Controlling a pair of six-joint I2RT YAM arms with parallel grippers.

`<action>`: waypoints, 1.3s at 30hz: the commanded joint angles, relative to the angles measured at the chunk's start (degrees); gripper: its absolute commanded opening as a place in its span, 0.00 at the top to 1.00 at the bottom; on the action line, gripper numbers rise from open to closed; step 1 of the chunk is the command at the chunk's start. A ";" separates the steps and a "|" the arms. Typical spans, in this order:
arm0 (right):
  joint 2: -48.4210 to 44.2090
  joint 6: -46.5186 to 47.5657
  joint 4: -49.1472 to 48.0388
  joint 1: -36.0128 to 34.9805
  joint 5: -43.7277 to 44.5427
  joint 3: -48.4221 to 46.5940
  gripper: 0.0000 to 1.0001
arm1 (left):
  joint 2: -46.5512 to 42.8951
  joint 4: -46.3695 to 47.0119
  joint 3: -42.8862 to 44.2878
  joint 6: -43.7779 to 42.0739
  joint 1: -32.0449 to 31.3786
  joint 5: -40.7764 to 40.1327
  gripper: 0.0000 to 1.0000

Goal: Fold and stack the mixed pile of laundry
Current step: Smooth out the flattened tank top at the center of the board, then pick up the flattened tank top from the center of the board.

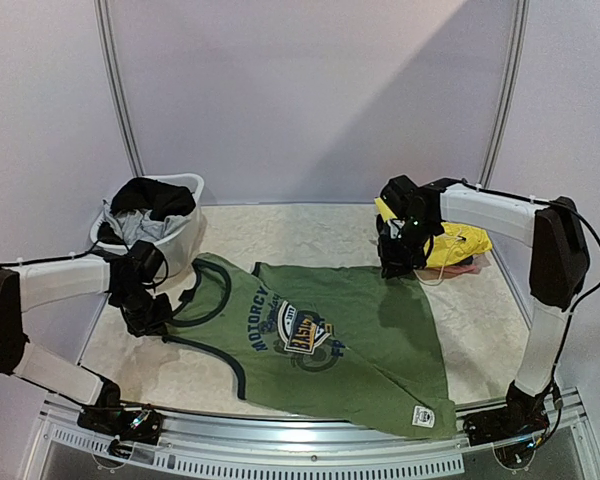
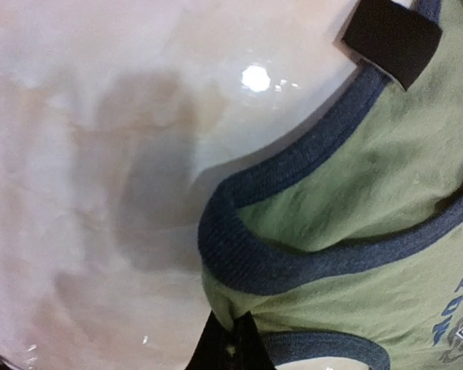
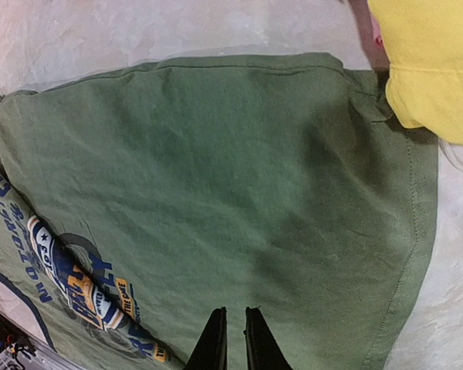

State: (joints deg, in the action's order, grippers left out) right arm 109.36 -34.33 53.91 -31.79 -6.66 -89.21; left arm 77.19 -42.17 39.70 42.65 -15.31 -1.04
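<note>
Olive tank top [image 1: 350, 340], left hand [image 2: 231, 341] clamped on it

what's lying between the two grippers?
The olive-green shirt, spread flat, fills the stretch from left gripper to right gripper; the top view shows it.

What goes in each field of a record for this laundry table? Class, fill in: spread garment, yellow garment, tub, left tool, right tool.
spread garment: olive-green tank top, navy trim, graphic up, flat on the table
yellow garment: yellow garment bunched at far right, against the tank top's corner
tub: white tub at far left, holding a black garment and a grey garment
left tool: left tool closed at the shoulder strap, seemingly pinching it
right tool: right tool nearly closed above the tank top, nothing visibly held
</note>
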 commanded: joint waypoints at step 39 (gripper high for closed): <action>-21.77 -10.28 8.96 -6.90 -1.38 17.91 0.70 | -26.48 -32.56 7.74 12.20 -2.96 -6.01 0.12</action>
State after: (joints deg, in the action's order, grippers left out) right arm 92.64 -41.12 59.61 -35.22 -5.87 -75.70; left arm 51.62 -74.94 44.62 59.00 -14.00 -10.15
